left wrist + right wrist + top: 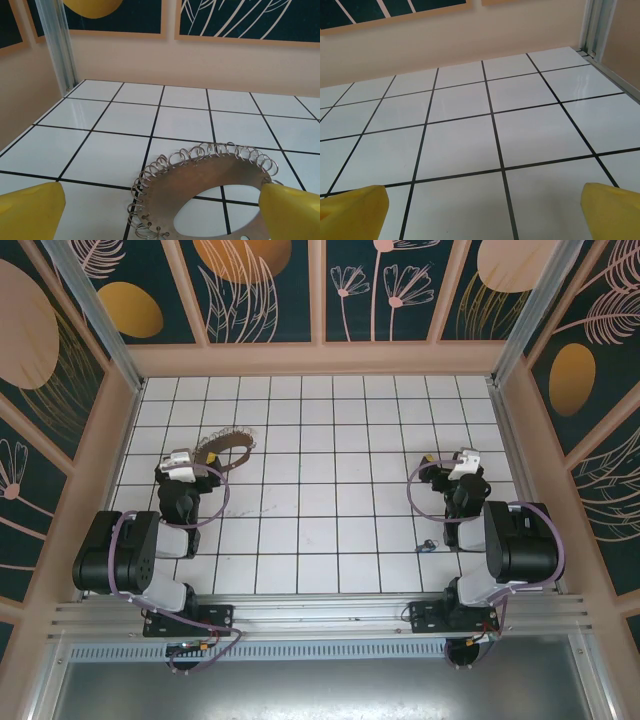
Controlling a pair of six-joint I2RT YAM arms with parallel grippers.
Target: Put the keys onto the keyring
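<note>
The keyring [226, 445] is a flat brown loop edged with small metal rings, lying on the white tiles at the left rear. In the left wrist view the keyring [200, 182] lies just ahead of and between my yellow fingertips [31, 210]. My left gripper [190, 465] [160, 220] is open and holds nothing. The keys [427, 545], a tiny dark cluster with a blue bit, lie on the floor near the right arm, closer to its base than the gripper is. My right gripper [460, 472] [482, 215] is open over bare tiles, its yellow fingertips [612, 210] wide apart.
Pale walls [320, 360] with patterned panels enclose the tiled floor [330, 460] on three sides. Metal posts [57, 45] stand in the back corners. Purple cables [215, 515] loop along both arms. The arm bases sit on a rail [320, 612] at the near edge.
</note>
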